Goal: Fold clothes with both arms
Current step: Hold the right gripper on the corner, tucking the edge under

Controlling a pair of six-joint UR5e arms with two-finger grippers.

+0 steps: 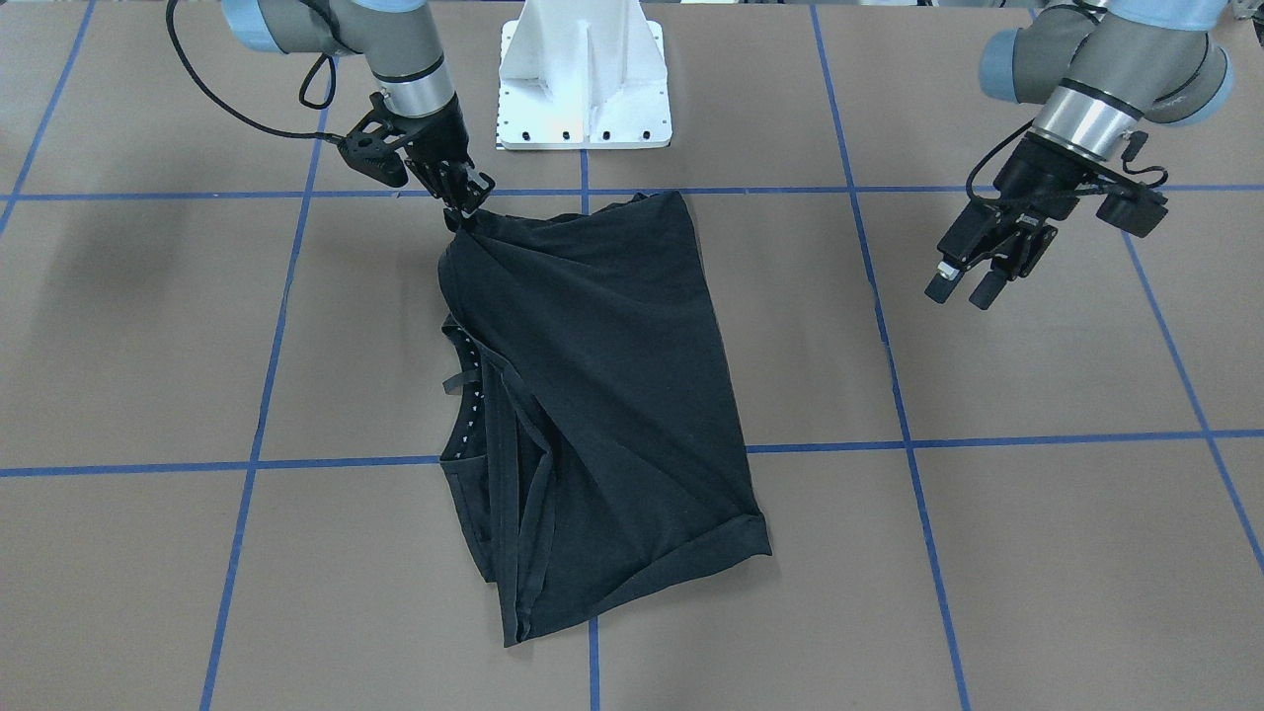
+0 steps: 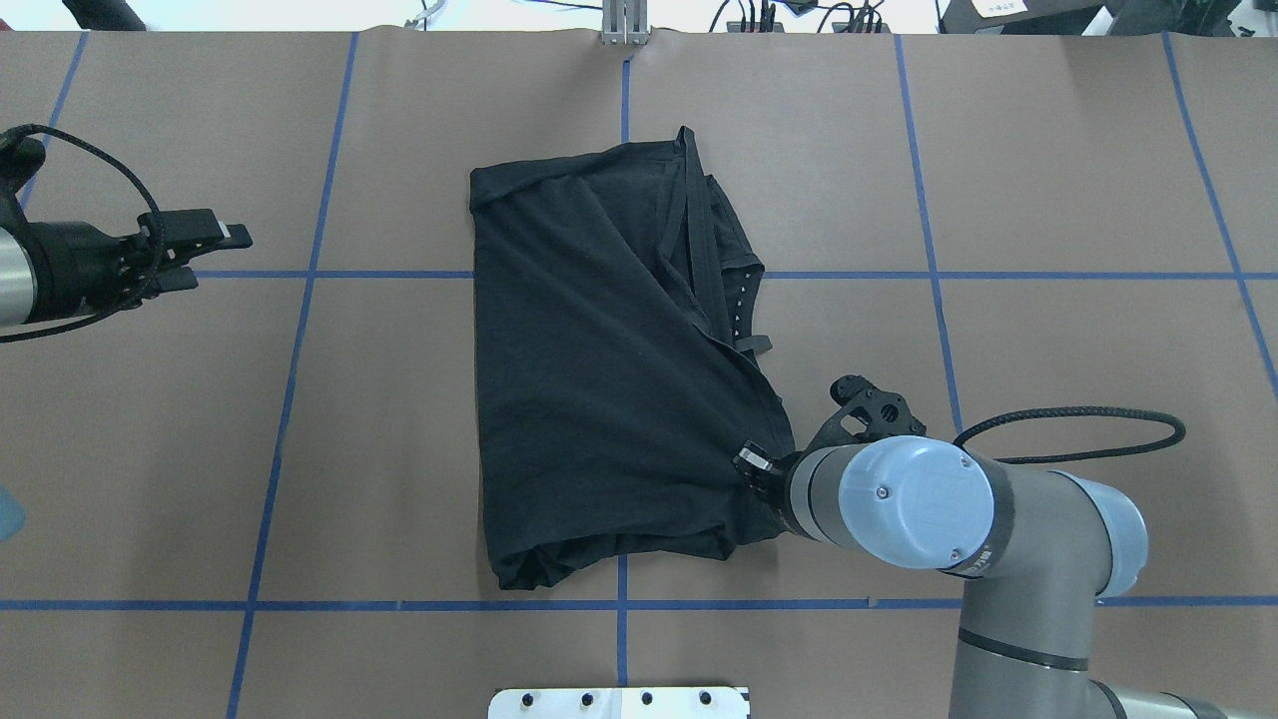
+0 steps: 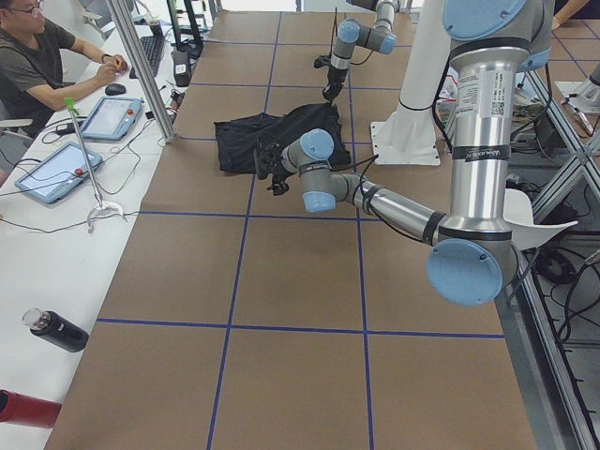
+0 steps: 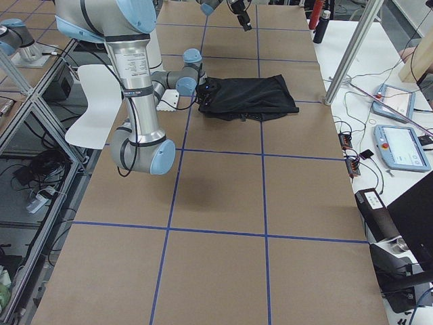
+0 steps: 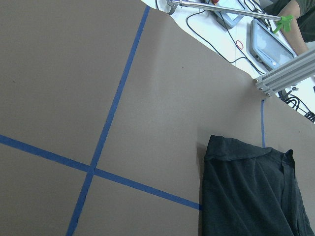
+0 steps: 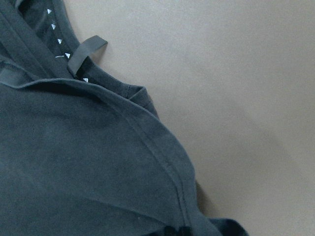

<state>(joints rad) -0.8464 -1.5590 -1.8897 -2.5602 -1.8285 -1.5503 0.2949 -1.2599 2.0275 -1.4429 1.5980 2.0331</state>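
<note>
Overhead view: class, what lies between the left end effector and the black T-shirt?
Only bare brown table crossed by blue tape lines separates the left end effector from the T-shirt; the overhead view shows it.

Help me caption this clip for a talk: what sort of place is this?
Probably a robotics lab workcell: a brown table gridded with blue tape, a seated man in a dark T-shirt at a white side bench, and grey tablet-style control pendants beside him.

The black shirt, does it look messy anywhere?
Yes. The T-shirt lies skewed and rumpled, not a neat rectangle; one corner is bunched in the right end effector, and a collar loop sticks out sideways.
</note>
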